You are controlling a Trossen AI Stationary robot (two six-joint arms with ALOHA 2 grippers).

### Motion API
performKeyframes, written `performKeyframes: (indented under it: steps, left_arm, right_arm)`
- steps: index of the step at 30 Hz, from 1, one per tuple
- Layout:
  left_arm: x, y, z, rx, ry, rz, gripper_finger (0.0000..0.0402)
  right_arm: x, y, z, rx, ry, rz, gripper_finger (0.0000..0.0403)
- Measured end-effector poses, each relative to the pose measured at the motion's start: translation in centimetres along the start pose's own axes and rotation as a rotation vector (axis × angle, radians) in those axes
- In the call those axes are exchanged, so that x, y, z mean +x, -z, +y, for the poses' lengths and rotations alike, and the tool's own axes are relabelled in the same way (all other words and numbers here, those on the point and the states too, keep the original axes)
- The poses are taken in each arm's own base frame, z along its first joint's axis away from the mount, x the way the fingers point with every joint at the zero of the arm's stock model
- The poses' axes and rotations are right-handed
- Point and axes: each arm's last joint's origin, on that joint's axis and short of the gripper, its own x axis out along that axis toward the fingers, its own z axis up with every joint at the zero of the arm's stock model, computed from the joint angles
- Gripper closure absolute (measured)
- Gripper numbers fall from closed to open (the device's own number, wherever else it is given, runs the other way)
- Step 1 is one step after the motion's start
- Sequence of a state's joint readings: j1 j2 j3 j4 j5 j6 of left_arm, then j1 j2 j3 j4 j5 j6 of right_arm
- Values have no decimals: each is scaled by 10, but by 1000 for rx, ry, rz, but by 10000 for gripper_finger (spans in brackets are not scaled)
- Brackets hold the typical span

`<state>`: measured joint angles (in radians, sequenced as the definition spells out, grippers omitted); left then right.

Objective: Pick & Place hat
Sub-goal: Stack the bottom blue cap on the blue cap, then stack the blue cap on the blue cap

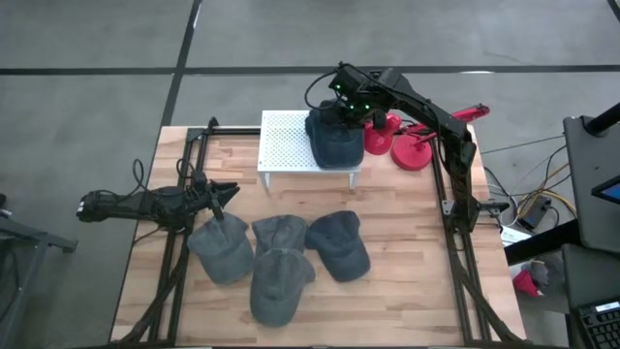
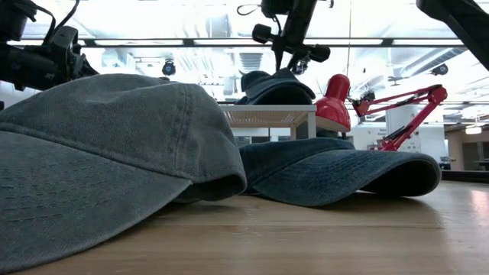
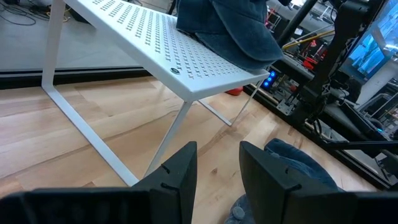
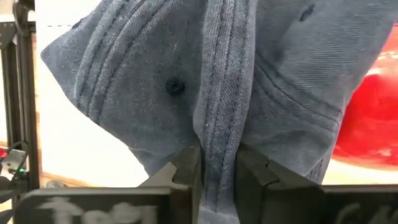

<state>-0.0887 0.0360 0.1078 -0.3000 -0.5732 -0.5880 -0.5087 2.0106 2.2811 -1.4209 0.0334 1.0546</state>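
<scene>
Pinching hat (image 1: 336,142) on rack (image 1: 286,143) at table's far edge: R gripper (image 1: 345,107). L gripper (image 1: 225,192) apart, near left edge.

Hat (image 4: 249,81): faded blue-grey denim-like cloth, stitched seams, matt. Shelf (image 1: 286,145): white perforated metal, smooth. Surface (image 1: 407,223): light wood planks, slight sheen. Lamp (image 2: 336,99): red, glossy. Fingers (image 3: 180,171): black, matt.

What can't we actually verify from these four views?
- High view: right gripper fingers, hidden by the arm over the held cap.
- Low view: white rack mostly hidden behind the near cap; two of the table's four caps are blocked.
- Right wrist view: held cap fills the frame, so whether it rests on the rack is unclear.
- Left wrist view: cap below the left gripper is cut off by the frame edge.
</scene>
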Motion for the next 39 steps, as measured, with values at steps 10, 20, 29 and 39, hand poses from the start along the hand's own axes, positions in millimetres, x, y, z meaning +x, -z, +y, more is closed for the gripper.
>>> performKeyframes:
  steps: [10,20,29,39]
  left_arm:
    - [0,0,0,0,0,-1,280]
    - [0,0,0,0,0,0,280]
    - [0,0,0,0,0,-1,280]
    - [0,0,0,0,0,-1,280]
  right_arm:
    - [-1,-3,7,-28,-78,-28,297]
    - [-2,-3,6,-38,-80,-26,284]
    - [-28,-3,7,-93,-167,-30,299]
    - [-71,13,-3,-141,-209,-83,328]
